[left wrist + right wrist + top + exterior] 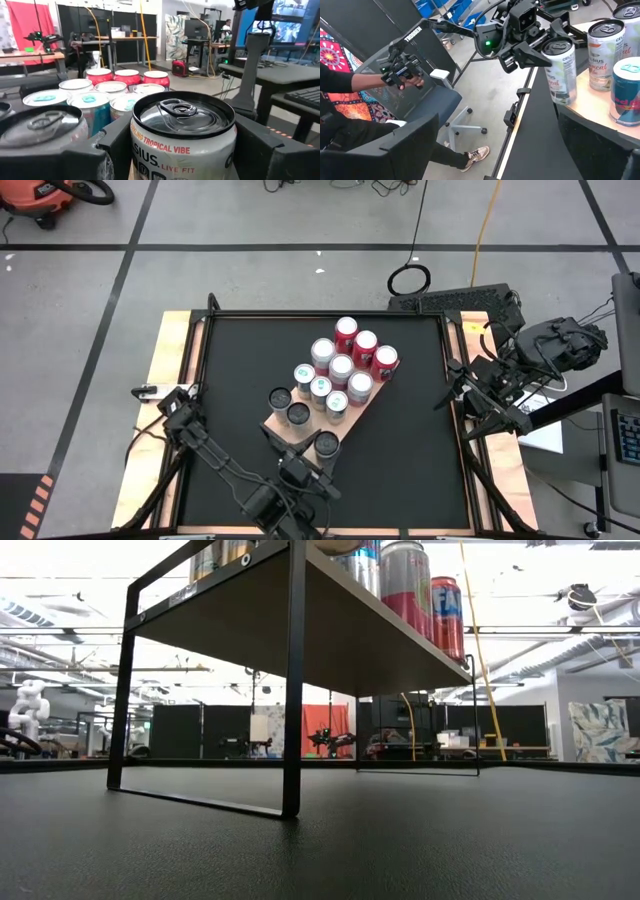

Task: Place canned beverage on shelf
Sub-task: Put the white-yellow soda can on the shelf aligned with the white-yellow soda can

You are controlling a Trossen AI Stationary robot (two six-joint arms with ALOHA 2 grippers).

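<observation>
Worktop (400,460): black, shelf (300,435) standing diagonal near its centre. Shelf carries about 12 cans. Your left pincer (318,463) at shelf's near corner, clenched round white Celsius can (326,444) standing on that corner. Your right pincer (452,393) parked at worktop's right edge, jaws released, holding nothing.

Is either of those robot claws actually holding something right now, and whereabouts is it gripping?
The left gripper holds a Celsius can by its sides, upright at the shelf's near corner. The right gripper is open, holding nothing.
</observation>
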